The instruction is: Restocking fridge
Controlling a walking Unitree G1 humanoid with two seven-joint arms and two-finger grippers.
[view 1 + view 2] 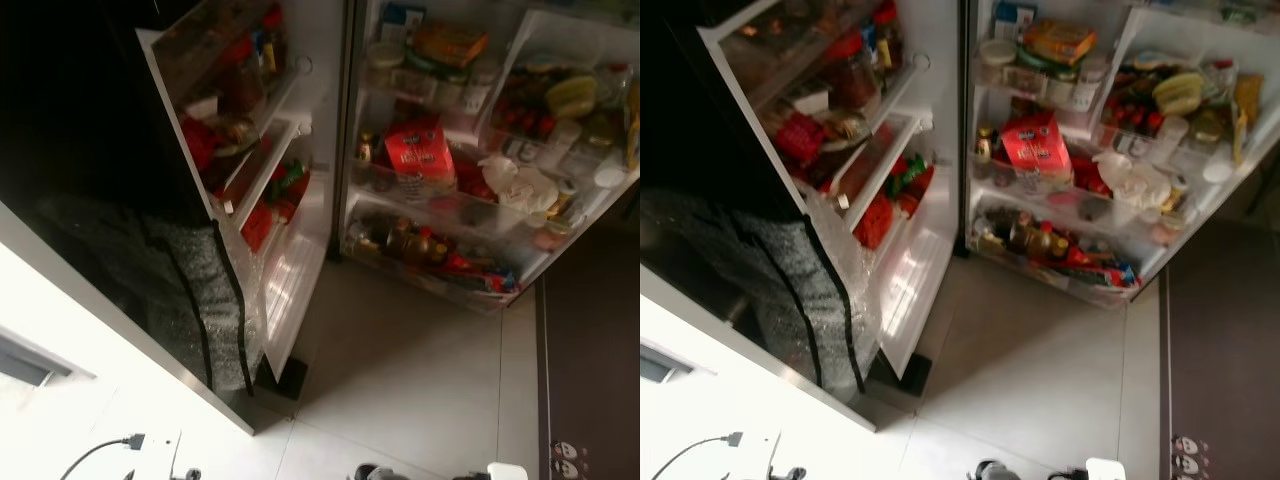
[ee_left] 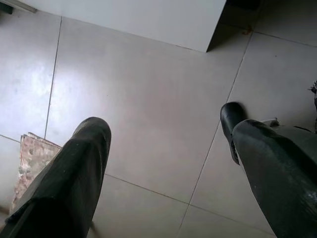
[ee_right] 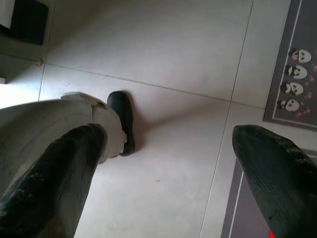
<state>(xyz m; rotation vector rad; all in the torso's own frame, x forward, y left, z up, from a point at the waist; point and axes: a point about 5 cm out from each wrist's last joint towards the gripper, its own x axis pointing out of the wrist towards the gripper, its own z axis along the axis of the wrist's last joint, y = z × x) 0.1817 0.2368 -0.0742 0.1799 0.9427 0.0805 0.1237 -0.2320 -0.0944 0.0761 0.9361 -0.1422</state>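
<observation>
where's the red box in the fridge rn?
In the head views, the red box stands on the middle shelf of the open fridge, right of centre ahead, below the orange pack and above the bottles.

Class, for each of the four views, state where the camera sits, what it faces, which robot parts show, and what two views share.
Left eye: on the head, facing down at the open fridge and its door.
Right eye: beside it, same scene.
Left wrist: on the left arm, facing the tiled floor; left gripper open, foot beside.
Right wrist: facing the floor; right gripper open, foot, mat.
Eyes share the fridge; wrists share the floor.
</observation>
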